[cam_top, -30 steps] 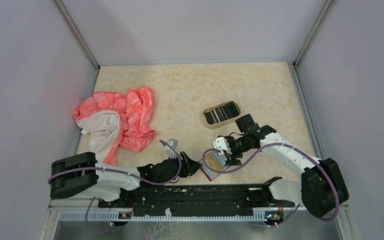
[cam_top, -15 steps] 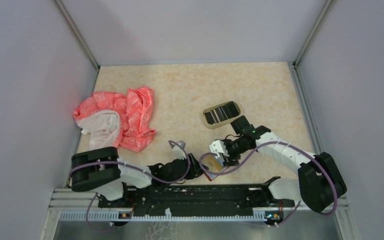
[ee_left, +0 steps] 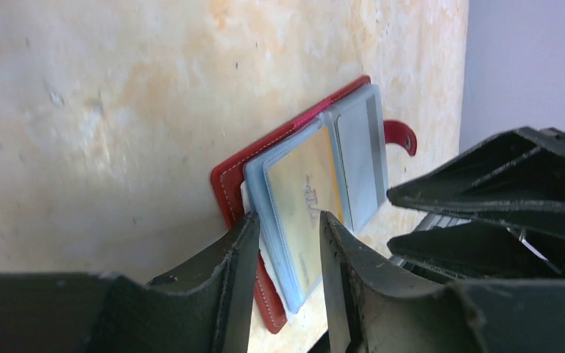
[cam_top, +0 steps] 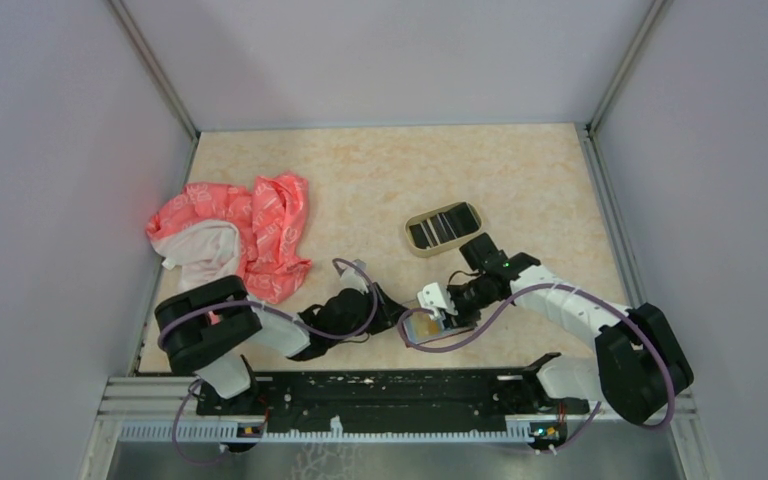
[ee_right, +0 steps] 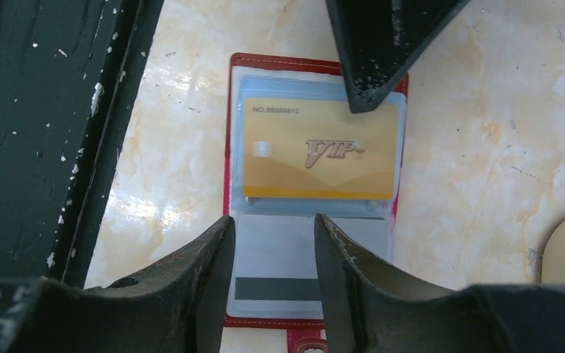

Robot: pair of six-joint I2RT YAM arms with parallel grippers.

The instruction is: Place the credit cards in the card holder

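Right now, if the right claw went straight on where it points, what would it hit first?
Probably the open card holder, at the grey card in its lower half, dead ahead of the right claw. How far off is unclear.

gold card [ee_right: 320,151] in the card holder [ee_right: 287,60] read "vip" in slanted dark letters at mid-face, with "no.88888812" in small print near its top-left corner; the last digits were only borderline legible. left wrist view showed the same vip mark sideways on that card, no sharper. white print on the pink cloth [cam_top: 260,225] was too small to read.
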